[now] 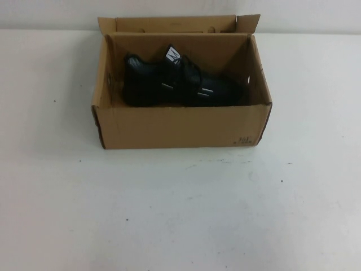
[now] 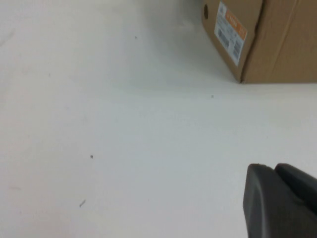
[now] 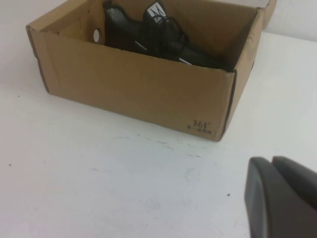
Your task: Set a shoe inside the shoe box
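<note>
The black knit shoe lies on its side inside the brown cardboard shoe box at the back middle of the table, its white-marked tongue tab up. From the right wrist the shoe shows over the front wall of the shoe box. My right gripper is shut and empty, hovering over bare table on my side of the box's printed corner. My left gripper is shut and empty too, low over the table, apart from a labelled end of the shoe box. Neither arm shows in the high view.
The white table stretches wide around the box at its left, right and front. A lid flap stands up behind the box against the back wall. An orange-and-white barcode label sits on the box's end.
</note>
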`<state>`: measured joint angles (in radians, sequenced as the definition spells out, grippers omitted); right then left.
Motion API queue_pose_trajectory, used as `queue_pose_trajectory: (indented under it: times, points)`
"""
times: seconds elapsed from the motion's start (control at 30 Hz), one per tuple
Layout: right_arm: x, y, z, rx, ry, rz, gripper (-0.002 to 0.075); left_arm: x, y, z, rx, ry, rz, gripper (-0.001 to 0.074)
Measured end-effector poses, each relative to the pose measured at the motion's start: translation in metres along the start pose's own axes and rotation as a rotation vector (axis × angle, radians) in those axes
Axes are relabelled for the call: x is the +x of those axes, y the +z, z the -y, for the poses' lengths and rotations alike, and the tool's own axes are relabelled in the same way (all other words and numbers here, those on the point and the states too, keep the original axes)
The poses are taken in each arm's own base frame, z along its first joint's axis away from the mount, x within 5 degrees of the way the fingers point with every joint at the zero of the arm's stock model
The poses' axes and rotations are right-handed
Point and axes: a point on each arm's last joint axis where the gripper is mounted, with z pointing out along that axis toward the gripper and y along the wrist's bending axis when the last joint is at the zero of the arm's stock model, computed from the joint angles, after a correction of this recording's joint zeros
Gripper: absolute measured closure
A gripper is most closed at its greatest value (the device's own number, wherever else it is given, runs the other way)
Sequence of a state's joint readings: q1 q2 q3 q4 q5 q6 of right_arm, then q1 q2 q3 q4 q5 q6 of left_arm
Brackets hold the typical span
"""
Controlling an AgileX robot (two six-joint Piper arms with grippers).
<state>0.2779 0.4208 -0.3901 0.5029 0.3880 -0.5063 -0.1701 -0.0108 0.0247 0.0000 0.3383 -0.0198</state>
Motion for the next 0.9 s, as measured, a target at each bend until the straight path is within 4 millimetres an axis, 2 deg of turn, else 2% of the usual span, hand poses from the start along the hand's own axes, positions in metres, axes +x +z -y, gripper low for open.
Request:
queue_pose_trajectory:
  times: [0.1,0.9]
  points:
    - [0.0005,0.0000,-0.0003,-0.003,0.000,-0.006,0.0743,0.0043,-0.0001,-0.0001,-0.001,-0.002,-0.047,0.0736]
    - [0.0070,-0.0003,-0.0022,-0.025,-0.033,-0.077,0.0743,0.0047,-0.0001,-0.0001,-0.001,-0.002,-0.051,0.0736]
